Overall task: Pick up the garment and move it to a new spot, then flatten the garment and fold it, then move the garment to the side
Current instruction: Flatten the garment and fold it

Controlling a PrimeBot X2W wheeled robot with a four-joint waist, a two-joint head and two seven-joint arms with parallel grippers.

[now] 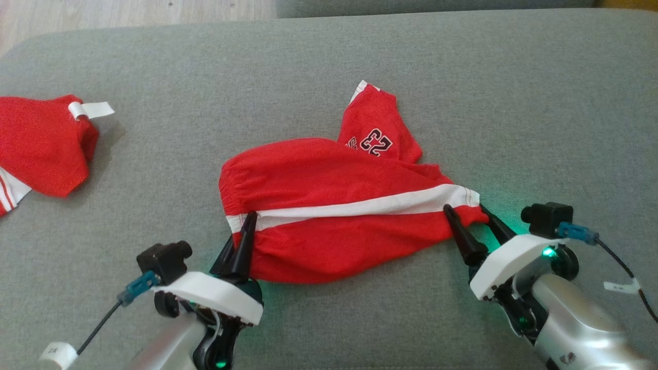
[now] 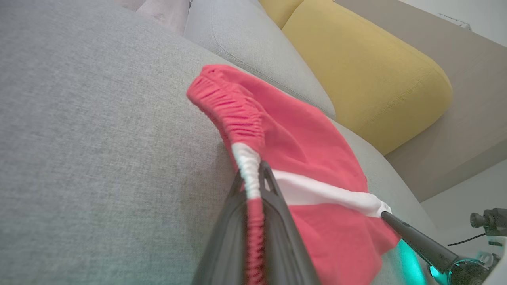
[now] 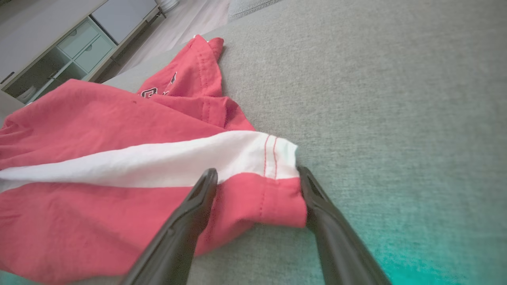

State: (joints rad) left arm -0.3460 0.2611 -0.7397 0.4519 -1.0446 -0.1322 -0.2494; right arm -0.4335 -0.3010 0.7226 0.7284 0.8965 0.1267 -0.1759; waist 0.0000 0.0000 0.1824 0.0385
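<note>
Here, with the red shorts [image 1: 329,205] lying mid-cushion on the grey sofa [image 1: 488,92], waistband pinched shut in the left end effector [image 1: 247,222], the right end effector [image 1: 465,208], open astride the leg hem, should be closed squarely before tension is applied.

Garment [image 1: 329,205]: is showing as soft, matt red cloth with a white cloth stripe.
Sofa seat [image 1: 514,103]: is presenting grey woven cloth, matt and slightly rough.
Left gripper [image 1: 245,226], right gripper [image 1: 465,209]: fingers are appearing as dark, smooth, matt plastic.
Right forearm [image 1: 576,318]: is gleaming like silvery metal.
Yellow cushion [image 2: 368,79]: is showing matt woven cloth.
Floor [image 1: 128,15]: is looking like pale wood.
</note>
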